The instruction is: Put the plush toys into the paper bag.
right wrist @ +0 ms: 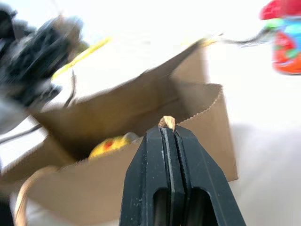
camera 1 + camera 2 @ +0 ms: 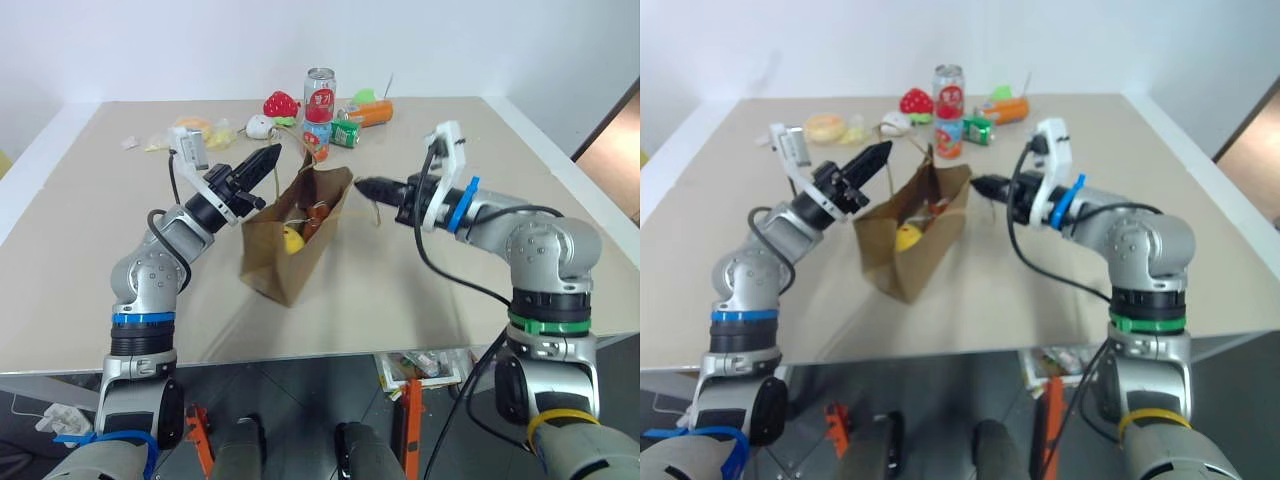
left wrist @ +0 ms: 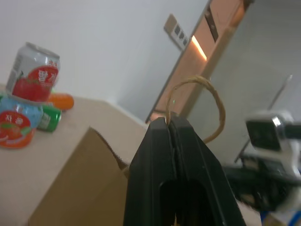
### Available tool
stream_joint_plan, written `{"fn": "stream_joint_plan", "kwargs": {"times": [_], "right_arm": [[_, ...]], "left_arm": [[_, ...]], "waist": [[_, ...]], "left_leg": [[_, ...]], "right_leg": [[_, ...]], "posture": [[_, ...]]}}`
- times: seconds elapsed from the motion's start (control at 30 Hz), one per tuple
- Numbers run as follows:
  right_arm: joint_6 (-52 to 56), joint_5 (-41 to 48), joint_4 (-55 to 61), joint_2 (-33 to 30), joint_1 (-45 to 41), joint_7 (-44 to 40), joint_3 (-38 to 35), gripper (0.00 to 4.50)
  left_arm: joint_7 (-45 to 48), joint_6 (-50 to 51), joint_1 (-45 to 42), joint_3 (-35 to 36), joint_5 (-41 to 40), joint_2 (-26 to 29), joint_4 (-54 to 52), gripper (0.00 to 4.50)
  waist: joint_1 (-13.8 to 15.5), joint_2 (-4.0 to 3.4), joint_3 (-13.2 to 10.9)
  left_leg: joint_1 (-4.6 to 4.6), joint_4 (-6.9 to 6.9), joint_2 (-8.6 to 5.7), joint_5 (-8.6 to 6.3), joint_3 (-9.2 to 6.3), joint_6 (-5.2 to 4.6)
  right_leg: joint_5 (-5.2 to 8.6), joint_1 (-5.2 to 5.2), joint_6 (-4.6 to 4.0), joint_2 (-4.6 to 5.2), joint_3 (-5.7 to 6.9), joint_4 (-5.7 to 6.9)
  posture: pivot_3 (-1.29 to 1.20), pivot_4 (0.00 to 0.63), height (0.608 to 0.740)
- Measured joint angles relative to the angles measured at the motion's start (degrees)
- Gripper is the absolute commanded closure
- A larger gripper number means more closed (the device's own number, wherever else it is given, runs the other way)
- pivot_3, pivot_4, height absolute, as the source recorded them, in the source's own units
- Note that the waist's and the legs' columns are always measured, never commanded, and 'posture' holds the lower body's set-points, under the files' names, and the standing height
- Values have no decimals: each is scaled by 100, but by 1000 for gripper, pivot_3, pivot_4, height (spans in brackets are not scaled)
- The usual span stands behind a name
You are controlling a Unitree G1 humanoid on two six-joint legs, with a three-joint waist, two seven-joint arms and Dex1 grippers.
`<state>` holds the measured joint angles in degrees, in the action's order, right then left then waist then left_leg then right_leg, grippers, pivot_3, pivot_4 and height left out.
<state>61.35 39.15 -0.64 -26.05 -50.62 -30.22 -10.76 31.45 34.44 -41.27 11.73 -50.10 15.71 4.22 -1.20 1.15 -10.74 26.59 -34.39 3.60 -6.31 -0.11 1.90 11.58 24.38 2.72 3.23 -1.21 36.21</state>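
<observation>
My left pincer (image 2: 272,155) is clamped tight on one twisted rope handle (image 3: 207,108) of the paper bag (image 2: 290,245), at the bag's far left edge. My right pincer (image 2: 362,184) is pinched shut as well, with a stub of the other tan handle (image 1: 166,122) poking out between its fingertips, on the bag's right side. The bag sits mid-table between my two arms, its mouth open upward. Inside it I see the yellow end of the egg toy (image 2: 292,239) and, just beyond, something brown and reddish that I cannot make out. Far behind the bag stand a tall can (image 2: 320,96) and a red strawberry toy (image 2: 281,103).
</observation>
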Motion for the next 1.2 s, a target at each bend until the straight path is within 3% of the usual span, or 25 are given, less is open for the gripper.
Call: {"fn": "stream_joint_plan", "kwargs": {"times": [0.4,0.43,0.5,0.53,0.57,0.6,0.77,0.8,1.03,1.2], "right_arm": [[267,380,156,184,-135,404,-274,4448],[270,388,170,185,-125,404,-270,4497],[299,401,225,194,-34,402,-202,3812],[305,401,225,194,-12,401,-188,3569],[305,401,225,193,31,391,-158,3372],[305,401,225,193,51,381,-124,2667],[297,391,224,173,55,276,-48,432],[294,386,224,157,55,271,-46,217],[295,423,139,56,43,159,-71,217],[295,550,138,-69,31,25,-162,217]], "left_arm": [[-640,313,-264,280,39,-155,539,4500],[-643,313,-264,280,46,-160,539,4238],[-653,304,-264,265,107,-175,537,3861],[-653,304,-264,259,123,-176,536,3369],[-619,306,-263,253,129,-178,518,3179],[-589,310,-260,242,126,-179,463,2551],[-378,365,-256,203,-12,-198,112,323],[-361,364,-255,202,-13,-199,79,84],[-110,604,-132,373,-601,-251,-218,84],[502,1204,221,363,-1133,172,-565,84]], "waist": [[0,0,0],[0,0,0],[0,0,0],[0,0,0],[0,0,0],[0,0,0],[-1,0,0],[-1,0,0],[-3,0,0],[-12,0,0]], "left_leg": [[2,0,-1,0,-1,0],[2,0,-1,0,-1,0],[2,0,-1,0,-1,0],[2,0,-1,0,-1,0],[2,0,-1,0,-1,0],[2,0,-1,0,-1,0],[2,0,-1,0,-1,0],[2,0,-1,0,-1,0],[2,-1,0,0,-1,0],[2,0,0,0,-1,0]], "right_leg": [[1,1,0,1,0,0],[1,1,0,1,0,0],[1,0,0,0,0,0],[1,1,0,0,0,0],[1,0,0,0,0,0],[0,1,0,1,0,0],[1,1,0,1,0,-1],[1,1,0,1,0,-1],[0,1,-1,1,0,-1],[1,2,-2,1,0,-1]], "posture": [[0,150,740],[0,150,740],[0,150,740],[0,150,740],[0,150,740],[0,150,740],[0,150,740],[0,150,740],[0,150,740],[0,150,740]]}}
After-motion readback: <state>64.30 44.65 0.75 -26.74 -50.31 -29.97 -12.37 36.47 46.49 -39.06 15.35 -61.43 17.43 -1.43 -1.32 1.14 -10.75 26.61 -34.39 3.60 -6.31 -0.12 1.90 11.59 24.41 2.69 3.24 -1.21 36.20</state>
